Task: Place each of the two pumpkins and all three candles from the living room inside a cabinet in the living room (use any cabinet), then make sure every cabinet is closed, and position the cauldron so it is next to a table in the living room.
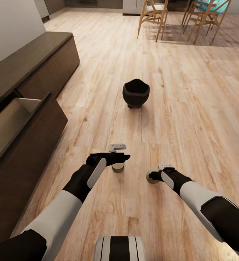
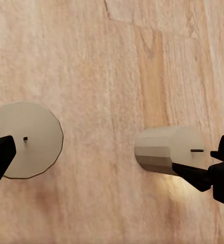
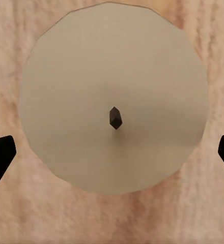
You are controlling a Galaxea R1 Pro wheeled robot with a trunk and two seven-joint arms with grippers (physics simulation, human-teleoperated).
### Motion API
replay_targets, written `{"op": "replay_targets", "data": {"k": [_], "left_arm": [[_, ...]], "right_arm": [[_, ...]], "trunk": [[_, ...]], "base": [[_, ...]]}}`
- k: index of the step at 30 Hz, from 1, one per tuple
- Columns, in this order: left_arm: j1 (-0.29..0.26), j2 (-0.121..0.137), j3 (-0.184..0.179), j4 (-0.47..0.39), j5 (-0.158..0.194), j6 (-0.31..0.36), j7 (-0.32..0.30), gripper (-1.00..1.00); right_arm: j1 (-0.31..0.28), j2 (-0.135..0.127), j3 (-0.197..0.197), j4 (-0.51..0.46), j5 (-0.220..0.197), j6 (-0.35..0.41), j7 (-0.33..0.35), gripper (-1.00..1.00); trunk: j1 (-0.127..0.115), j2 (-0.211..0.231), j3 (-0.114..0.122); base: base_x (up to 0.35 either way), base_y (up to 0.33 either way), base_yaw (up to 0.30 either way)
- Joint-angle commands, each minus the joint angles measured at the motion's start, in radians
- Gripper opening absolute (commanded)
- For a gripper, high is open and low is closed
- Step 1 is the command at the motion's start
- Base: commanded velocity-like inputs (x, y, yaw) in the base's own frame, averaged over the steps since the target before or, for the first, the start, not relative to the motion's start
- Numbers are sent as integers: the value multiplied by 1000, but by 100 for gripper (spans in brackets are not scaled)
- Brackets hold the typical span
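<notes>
The right gripper (image 3: 112,152) hangs right over a short round tan candle (image 3: 112,96) with a tiny dark wick. Its black fingers are spread wide, one on each side, holding nothing. The left gripper (image 2: 109,162) is spread wide too, with a second tan candle (image 2: 168,150) by one finger. Both candles stand on the pale wooden floor (image 1: 192,108). Farther off sits the round black cauldron (image 1: 135,93). The long dark-brown wooden cabinet (image 1: 32,145) has its drawer pulled out.

Two candles (image 1: 117,167) (image 1: 151,177) side by side on floor (image 1: 192,108); cauldron (image 1: 135,93) beyond; cabinet (image 1: 29,72) left.
</notes>
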Motion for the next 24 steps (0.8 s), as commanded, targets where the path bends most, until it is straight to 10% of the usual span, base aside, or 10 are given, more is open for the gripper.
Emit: {"op": "replay_targets", "data": {"k": [1, 24], "left_arm": [[0, 0, -1, -1, 7, 4, 5, 100], [0, 0, -1, -1, 8, 4, 6, 100]], "right_arm": [[0, -1, 7, -3, -11, 6, -7, 100], [0, -1, 6, -4, -11, 6, -7, 100]], "trunk": [[0, 0, -1], [2, -1, -20]], "base": [[0, 0, 0], [0, 0, 0]]}}
